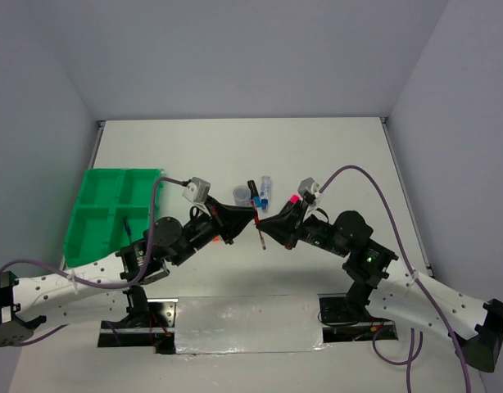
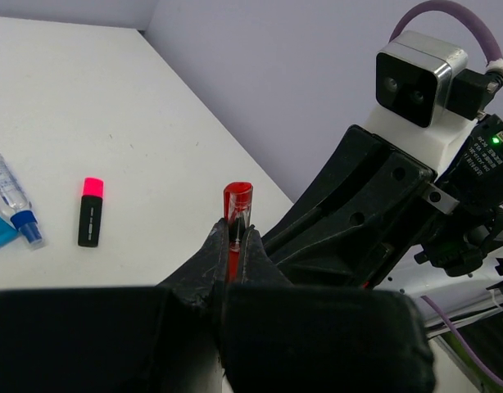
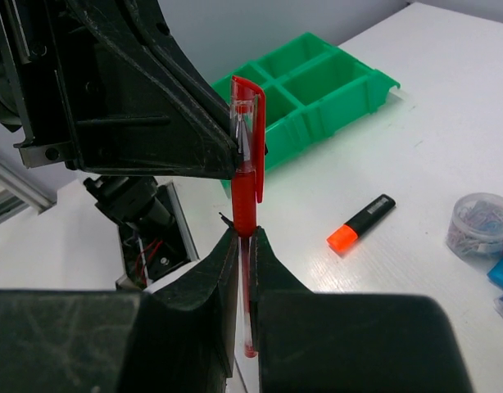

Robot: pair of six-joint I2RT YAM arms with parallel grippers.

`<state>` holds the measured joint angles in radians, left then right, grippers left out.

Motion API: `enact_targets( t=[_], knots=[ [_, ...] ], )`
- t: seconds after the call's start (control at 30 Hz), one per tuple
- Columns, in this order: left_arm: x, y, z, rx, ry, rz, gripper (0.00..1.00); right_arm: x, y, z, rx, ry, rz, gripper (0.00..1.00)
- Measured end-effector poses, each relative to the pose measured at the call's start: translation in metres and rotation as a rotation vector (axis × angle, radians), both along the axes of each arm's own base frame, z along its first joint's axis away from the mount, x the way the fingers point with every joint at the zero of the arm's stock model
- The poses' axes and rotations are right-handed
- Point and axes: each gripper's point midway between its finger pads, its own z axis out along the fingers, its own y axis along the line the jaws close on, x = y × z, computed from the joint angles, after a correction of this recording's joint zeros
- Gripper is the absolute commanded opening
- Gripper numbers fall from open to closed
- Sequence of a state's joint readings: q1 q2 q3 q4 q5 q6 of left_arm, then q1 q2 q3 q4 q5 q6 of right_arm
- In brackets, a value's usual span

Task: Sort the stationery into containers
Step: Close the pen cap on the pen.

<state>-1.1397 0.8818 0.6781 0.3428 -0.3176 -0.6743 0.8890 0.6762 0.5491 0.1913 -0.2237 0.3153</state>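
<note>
Your green tray sits at 9 o'clock from the claws, and a thin dark stick seems to lie in its near right compartment. At the table's centre the left gripper and the right gripper both pinch the red pen, the left at its cap, the right on its barrel.

Red pen capped, upright, clip end up, pinched off the counter by left end effector and right end effector. Orange-black highlighter and pink-black highlighter lie flat. Green four-compartment tray sits far left.
</note>
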Motion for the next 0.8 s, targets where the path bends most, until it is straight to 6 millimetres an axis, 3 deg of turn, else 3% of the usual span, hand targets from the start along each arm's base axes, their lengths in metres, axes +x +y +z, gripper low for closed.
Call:
enact_targets(
  t=[0.23,0.27,0.43,0.57,0.67,0.8],
  knots=[
    [-0.002,-0.001,0.015,0.030,-0.034,-0.011,0.03,-0.001,-0.002,0.014,0.035,-0.051,0.001,0.00],
    [-0.003,-0.001,0.017,0.032,-0.035,-0.012,0.09,-0.002,-0.002,0.015,0.037,-0.055,0.001,0.00],
    [-0.004,0.000,0.024,0.057,-0.051,-0.017,0.18,-0.002,-0.003,0.018,0.046,-0.065,0.001,0.00],
    [-0.006,0.001,0.027,0.079,-0.059,-0.021,0.33,-0.004,-0.003,0.022,0.055,-0.078,0.009,0.00],
    [-0.019,-0.004,0.011,0.140,-0.041,-0.089,0.42,0.004,-0.007,0.039,0.107,-0.122,-0.034,0.00],
    [-0.038,-0.009,-0.015,0.226,-0.006,-0.182,0.45,0.009,-0.014,0.056,0.156,-0.170,-0.073,0.00]
  ],
)
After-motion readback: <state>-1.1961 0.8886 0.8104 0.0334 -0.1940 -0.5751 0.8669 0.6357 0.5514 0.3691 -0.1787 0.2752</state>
